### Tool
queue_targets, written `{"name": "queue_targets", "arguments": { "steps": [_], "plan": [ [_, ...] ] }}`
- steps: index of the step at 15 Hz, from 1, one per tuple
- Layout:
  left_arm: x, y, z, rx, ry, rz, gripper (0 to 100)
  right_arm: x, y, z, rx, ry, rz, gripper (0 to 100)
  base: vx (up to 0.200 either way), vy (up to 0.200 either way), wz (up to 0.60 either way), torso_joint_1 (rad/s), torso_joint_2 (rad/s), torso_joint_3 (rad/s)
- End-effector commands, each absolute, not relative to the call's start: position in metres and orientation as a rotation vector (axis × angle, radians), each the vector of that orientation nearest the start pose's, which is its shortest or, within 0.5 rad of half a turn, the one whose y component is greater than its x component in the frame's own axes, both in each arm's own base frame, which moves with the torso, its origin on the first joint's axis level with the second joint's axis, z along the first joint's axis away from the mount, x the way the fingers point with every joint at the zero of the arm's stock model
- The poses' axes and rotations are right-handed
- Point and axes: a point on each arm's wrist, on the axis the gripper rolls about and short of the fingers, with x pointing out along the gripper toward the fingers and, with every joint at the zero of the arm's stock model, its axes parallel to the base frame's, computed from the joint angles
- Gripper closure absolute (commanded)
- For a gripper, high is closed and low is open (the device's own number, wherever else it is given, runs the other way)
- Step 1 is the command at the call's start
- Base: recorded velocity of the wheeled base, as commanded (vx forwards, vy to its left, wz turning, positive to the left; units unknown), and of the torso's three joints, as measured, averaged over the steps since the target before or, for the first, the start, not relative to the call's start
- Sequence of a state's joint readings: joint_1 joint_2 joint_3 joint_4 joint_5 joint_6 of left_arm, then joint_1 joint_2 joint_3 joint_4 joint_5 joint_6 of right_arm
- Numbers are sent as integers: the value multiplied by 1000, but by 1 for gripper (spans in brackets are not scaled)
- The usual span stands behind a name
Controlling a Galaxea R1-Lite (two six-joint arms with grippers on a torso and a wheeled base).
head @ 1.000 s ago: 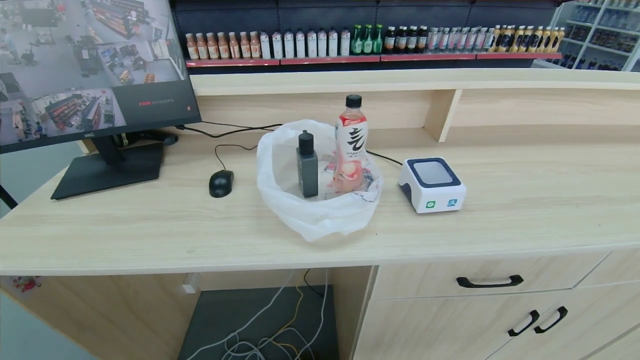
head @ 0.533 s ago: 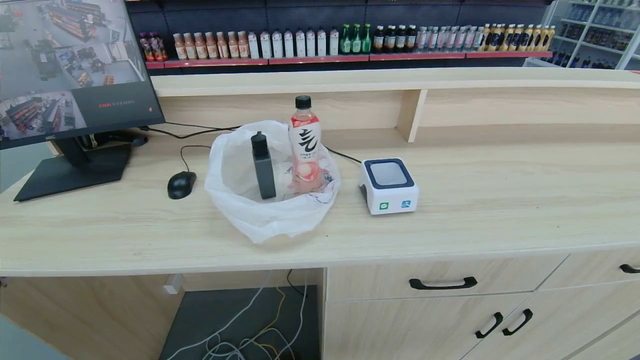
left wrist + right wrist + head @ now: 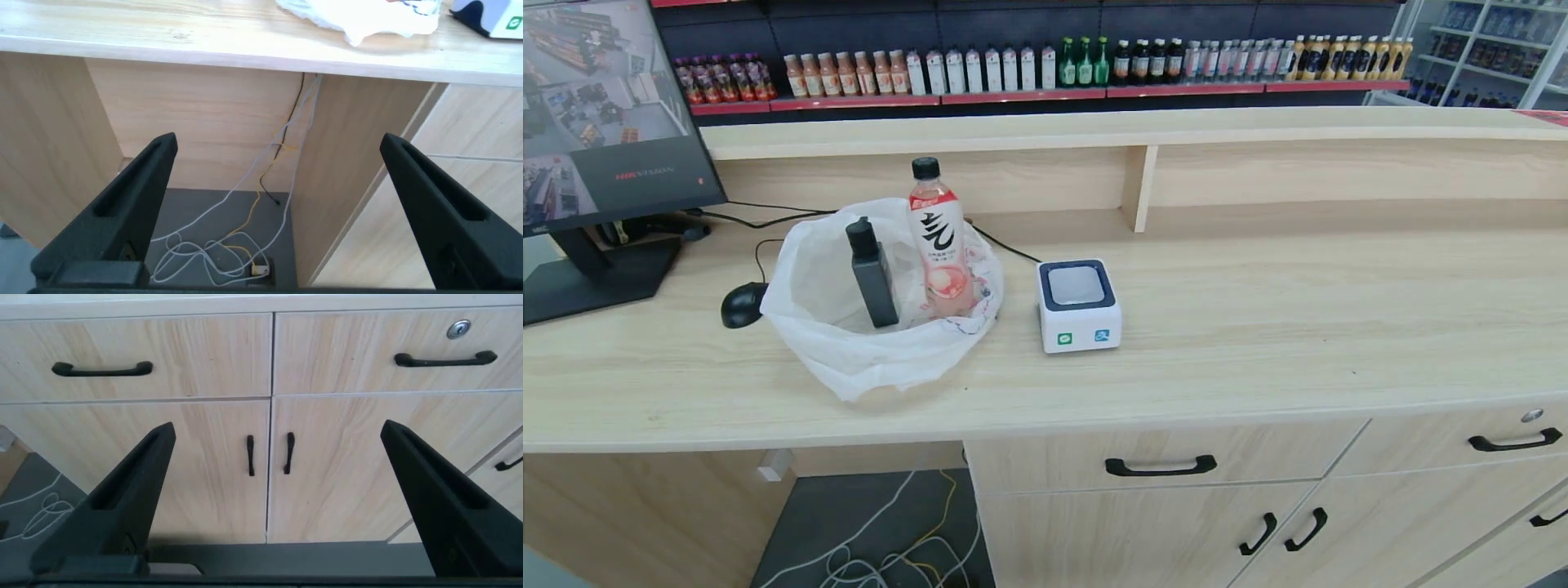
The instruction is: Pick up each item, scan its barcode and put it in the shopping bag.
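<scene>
The pink bottle (image 3: 941, 245) and dark bottle (image 3: 872, 276) stand upright in the bag (image 3: 849, 369) on the counter (image 3: 1298, 327) — scanner (image 3: 1078, 306) just beside. Left gripper (image 3: 278, 140) and right gripper (image 3: 278, 434) sit slightly above counter level — both spread wide.

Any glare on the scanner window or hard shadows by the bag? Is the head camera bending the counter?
Head view: the scanner top has a pale sheen, no hot spot; the shopping bag throws only a soft shadow; the counter edges bow. Wrist views: even light, left claw and right claw dark against pale wood.
</scene>
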State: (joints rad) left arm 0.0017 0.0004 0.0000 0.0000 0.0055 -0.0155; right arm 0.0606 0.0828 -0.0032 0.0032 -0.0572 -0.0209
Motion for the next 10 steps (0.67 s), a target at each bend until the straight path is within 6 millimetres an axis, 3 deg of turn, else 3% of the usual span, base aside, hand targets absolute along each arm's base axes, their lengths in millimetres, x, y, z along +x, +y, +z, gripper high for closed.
{"name": "queue_targets", "arguments": {
  "steps": [1,10],
  "plan": [
    [-23,0,75,-15,0,8,0,-16,-2,78,-26,86,4,0,0,0,0,0,0,0],
    [-23,0,75,-17,0,8,0,-16,-2,78,-25,86,4,0,0,0,0,0,0,0]
  ]
}}
